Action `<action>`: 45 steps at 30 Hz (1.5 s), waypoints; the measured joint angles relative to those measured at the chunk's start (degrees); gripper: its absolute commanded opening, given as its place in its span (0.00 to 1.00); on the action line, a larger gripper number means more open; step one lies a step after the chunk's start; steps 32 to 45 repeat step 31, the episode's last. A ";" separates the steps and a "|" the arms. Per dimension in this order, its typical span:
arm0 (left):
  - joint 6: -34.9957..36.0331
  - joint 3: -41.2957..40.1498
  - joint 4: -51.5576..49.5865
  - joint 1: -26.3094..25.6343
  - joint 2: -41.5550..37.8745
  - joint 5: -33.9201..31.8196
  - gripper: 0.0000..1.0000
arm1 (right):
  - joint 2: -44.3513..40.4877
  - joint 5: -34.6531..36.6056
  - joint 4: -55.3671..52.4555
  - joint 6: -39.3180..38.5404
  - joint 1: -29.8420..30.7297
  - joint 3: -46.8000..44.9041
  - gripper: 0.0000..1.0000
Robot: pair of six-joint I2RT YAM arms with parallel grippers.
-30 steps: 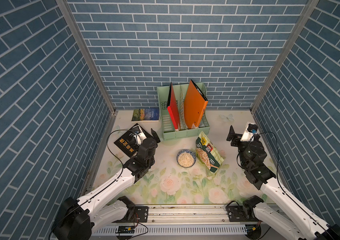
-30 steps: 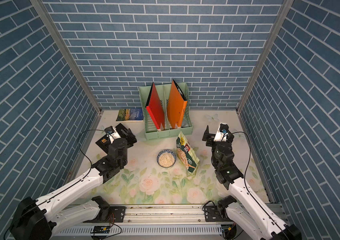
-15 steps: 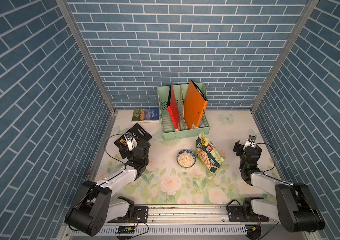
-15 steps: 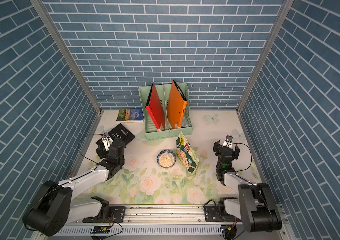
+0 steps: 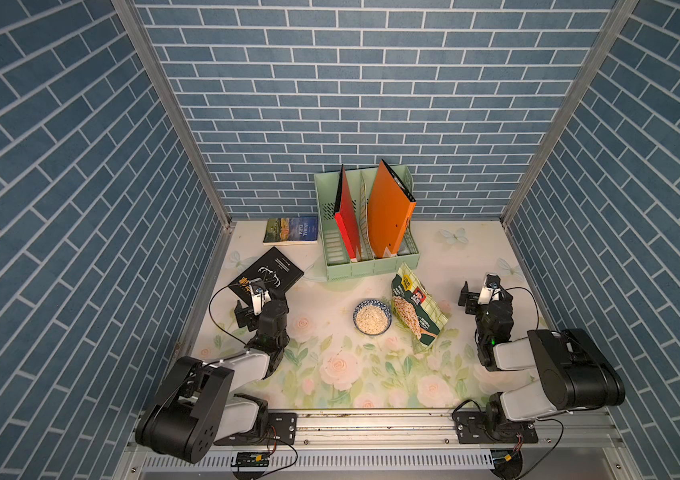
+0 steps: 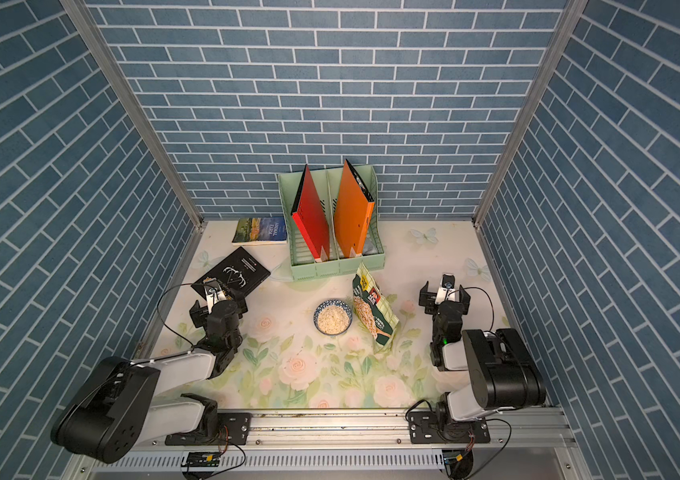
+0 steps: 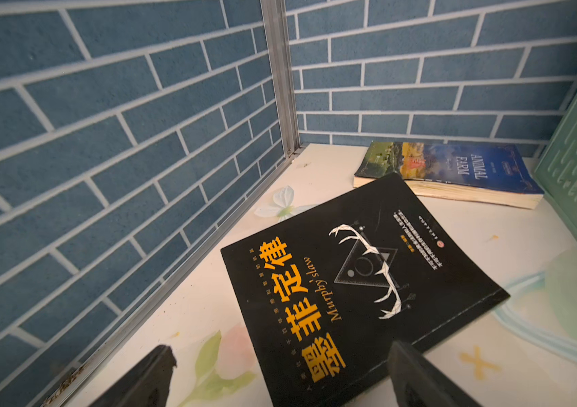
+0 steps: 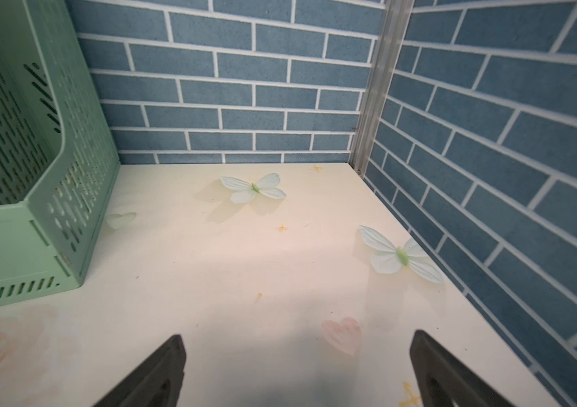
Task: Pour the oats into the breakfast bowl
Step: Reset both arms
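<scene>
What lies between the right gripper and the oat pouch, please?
Only bare floral tabletop; both top views show nothing standing between the right gripper and the oat pouch.

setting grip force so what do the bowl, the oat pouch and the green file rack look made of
The breakfast bowl: likely glazed ceramic, judging by the painted blue-and-white pattern on its rim. The oat pouch: seemingly thin printed plastic film; it is crinkled and glossy. The green file rack: matt moulded plastic, with rows of slots through its walls.
</scene>
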 measured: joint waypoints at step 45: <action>2.62 -2.97 26.77 10.67 11.30 22.21 1.00 | 0.42 -2.89 3.74 -0.96 -0.66 -0.20 1.00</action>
